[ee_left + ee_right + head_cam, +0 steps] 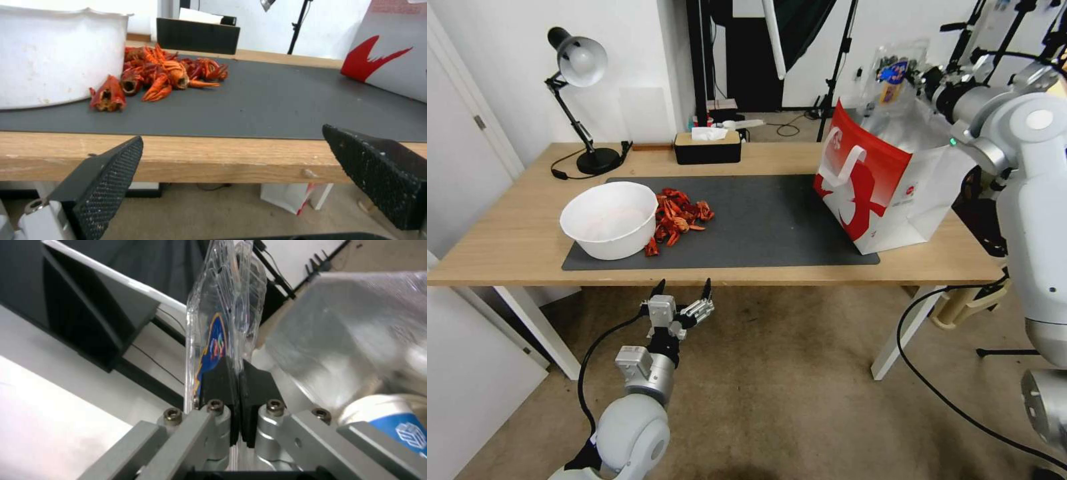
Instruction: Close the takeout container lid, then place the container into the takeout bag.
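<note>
Holding the takeout container up in the air, the right gripper sits above the open mouth of the takeout bag in the head view; its fingers are hidden behind the clear plastic. The bag stands upright at the right end of the dark mat, red face toward the table centre, foil lining visible inside. The lid cannot be told apart from the base here. The left gripper waits below the near table edge, fingers spread wide, holding nothing. A white bowl rests on the mat's left part, with a pile of red crayfish shells touching its side. A desk lamp and a black tissue box stand along the far edge.

Left wrist view: both black pads are well apart, framing the wooden table edge. Bowl, shells and a corner of the bag lie beyond.

Right wrist view: the gripper is pinched tight on the container's edge, the clamshell standing on edge with both halves pressed together. The bag's foil lining lies just beside it; a white and blue cup sits within.
</note>
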